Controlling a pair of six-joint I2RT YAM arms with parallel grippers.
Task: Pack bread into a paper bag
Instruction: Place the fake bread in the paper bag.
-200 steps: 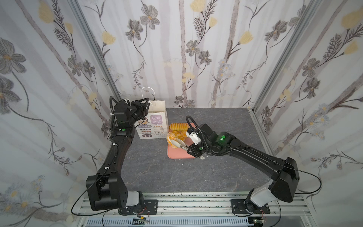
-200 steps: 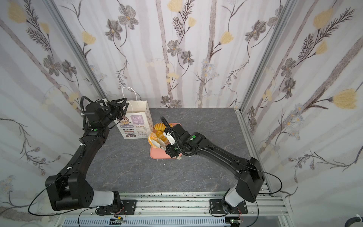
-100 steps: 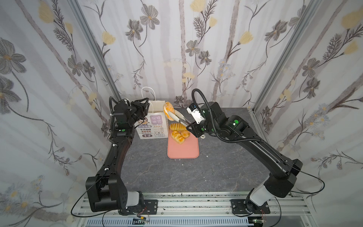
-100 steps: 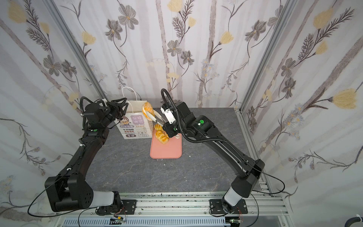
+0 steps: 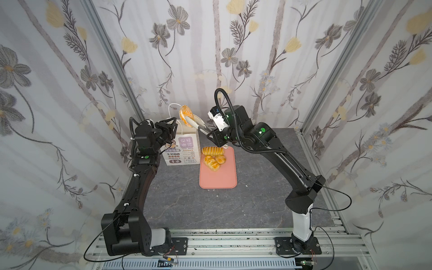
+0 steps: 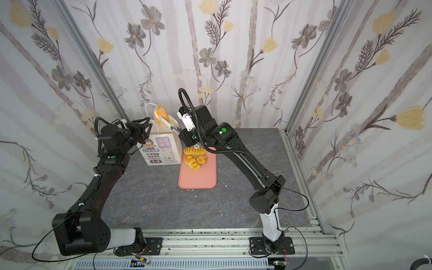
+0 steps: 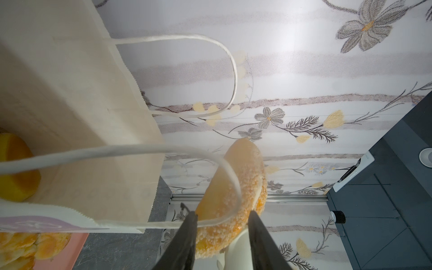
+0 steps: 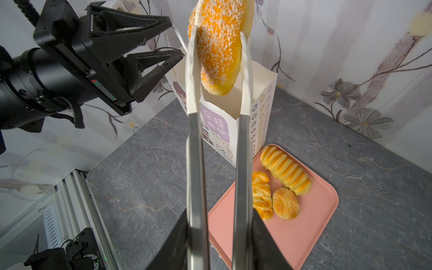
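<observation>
A sesame-topped oval bread (image 5: 185, 114) (image 8: 218, 46) hangs over the mouth of the white paper bag (image 5: 184, 149) (image 6: 163, 152), pinched between the tips of metal tongs (image 8: 194, 163). My right gripper (image 5: 211, 134) (image 8: 219, 217) is shut on the tongs' arms. At the bag's left top edge my left gripper (image 5: 171, 127) (image 7: 221, 215) has its jaws a little apart, and the bag's near cord handle (image 7: 117, 149) rests against one finger. Inside the bag lies a golden roll (image 7: 14, 168). A ridged loaf (image 5: 212, 150) and two small pastries (image 5: 211, 162) lie on the tray.
The pink tray (image 5: 218, 180) lies right of the bag on the grey tabletop (image 5: 257, 187), its near half bare. Flowered walls close in the back and both sides. A metal rail (image 5: 233, 238) runs along the front edge.
My right arm rose from the tray with the sesame bread in the tongs and swung back and left to above the bag. The left arm stayed put.
</observation>
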